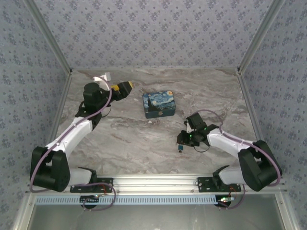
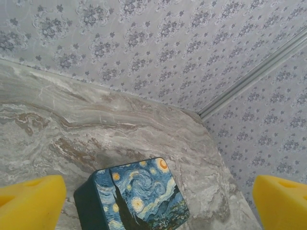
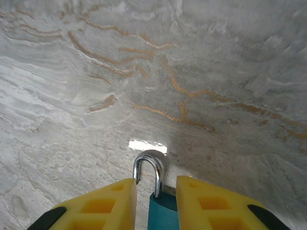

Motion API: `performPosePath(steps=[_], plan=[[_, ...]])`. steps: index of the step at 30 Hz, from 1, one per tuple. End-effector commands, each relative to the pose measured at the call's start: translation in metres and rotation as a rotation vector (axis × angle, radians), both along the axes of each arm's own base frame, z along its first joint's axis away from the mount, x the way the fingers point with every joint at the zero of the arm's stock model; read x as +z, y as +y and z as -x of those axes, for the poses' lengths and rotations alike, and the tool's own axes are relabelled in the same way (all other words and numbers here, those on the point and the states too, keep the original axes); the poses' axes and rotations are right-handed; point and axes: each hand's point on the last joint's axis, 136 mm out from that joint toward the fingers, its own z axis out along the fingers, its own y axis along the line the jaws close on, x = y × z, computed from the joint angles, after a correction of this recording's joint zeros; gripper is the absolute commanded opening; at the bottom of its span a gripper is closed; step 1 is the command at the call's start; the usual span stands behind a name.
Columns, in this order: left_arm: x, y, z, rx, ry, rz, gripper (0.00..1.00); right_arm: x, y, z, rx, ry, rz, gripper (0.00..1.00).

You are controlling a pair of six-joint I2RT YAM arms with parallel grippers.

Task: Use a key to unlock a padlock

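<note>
The padlock (image 3: 160, 206), teal-bodied with a silvery shackle (image 3: 146, 165), lies on the marble table (image 3: 96, 72) between the yellow fingers (image 3: 103, 206) of my right gripper (image 3: 156, 189). The jaws stand slightly apart: a gap shows on the left of the body, while the right finger sits against it. One leg of the shackle ends free, out of the body. In the top view the padlock (image 1: 181, 149) is a tiny teal spot just below the right gripper (image 1: 184, 142). The key is hidden. My left gripper (image 1: 123, 89) hovers wide open at the back left, holding nothing.
A starry-night printed box (image 1: 159, 104) stands mid-table toward the back, just ahead of the left gripper (image 2: 156, 206) and between its fingers' lines in the left wrist view, the box (image 2: 139, 196) low in frame. Patterned walls enclose the table (image 1: 144, 139) on three sides.
</note>
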Motion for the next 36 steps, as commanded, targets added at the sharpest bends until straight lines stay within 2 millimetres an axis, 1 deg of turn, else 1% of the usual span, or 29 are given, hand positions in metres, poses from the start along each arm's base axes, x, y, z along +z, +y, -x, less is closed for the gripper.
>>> performPosePath(steps=[1,5,8,11,13,17,19,21,24,27,31,33,36], plan=[[0.025,0.012,0.007,0.030,-0.079,-0.041,0.99,0.025,-0.009,-0.012,-0.017,-0.082,0.030,0.30],[0.036,0.022,0.015,0.060,-0.118,-0.076,0.99,0.060,-0.024,-0.026,-0.044,-0.203,0.052,0.37],[0.044,0.033,0.023,0.100,-0.156,-0.130,0.99,0.086,-0.045,-0.035,-0.099,-0.319,0.083,0.49],[0.048,0.049,0.031,0.161,-0.183,-0.192,0.99,0.112,-0.072,-0.042,-0.174,-0.434,0.098,0.62],[0.051,0.061,0.038,0.213,-0.203,-0.229,0.99,0.129,-0.092,-0.045,-0.233,-0.514,0.117,0.75],[0.055,0.086,0.047,0.321,-0.243,-0.312,0.99,0.160,-0.123,-0.046,-0.343,-0.666,0.147,0.96],[0.058,0.097,0.050,0.368,-0.257,-0.348,0.99,0.171,-0.133,-0.047,-0.367,-0.723,0.169,1.00],[0.063,0.104,0.054,0.398,-0.285,-0.378,0.99,0.180,-0.144,-0.050,-0.394,-0.771,0.204,1.00],[0.069,0.112,0.059,0.447,-0.348,-0.387,0.99,0.188,-0.158,-0.051,-0.423,-0.823,0.268,1.00],[0.062,0.120,0.060,0.498,-0.385,-0.390,0.99,0.190,-0.169,-0.056,-0.441,-0.894,0.335,1.00],[0.032,0.123,0.052,0.510,-0.321,-0.419,0.99,0.185,-0.173,-0.064,-0.415,-1.000,0.403,1.00],[0.015,0.121,0.047,0.492,-0.272,-0.433,0.99,0.174,-0.175,-0.066,-0.390,-1.024,0.451,1.00],[-0.010,0.123,0.041,0.493,-0.202,-0.452,0.99,0.159,-0.184,-0.067,-0.416,-1.049,0.492,1.00]])
